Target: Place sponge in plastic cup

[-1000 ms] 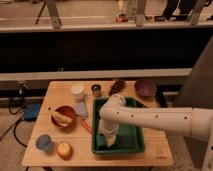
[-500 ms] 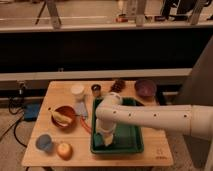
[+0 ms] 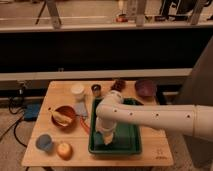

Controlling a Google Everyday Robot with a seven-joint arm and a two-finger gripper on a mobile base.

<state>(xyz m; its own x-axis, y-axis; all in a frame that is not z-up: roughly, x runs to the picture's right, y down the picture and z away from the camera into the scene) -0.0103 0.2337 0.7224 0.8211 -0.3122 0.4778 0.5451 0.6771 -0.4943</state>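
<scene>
Your gripper [image 3: 107, 138] points down inside the green plastic tray [image 3: 128, 138]; you cannot tell its grasp.

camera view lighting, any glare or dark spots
Camera view: warm, dim light on the wooden table; the band behind it is almost black. The white arm is the brightest thing, without hard glare. The end effector sits low in the green tray, whose floor looks dark.

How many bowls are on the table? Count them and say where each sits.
2. A purple bowl at the back right corner, and a brown bowl left of the green tray. The gripper hangs low over that tray; the arm may hide others.
</scene>
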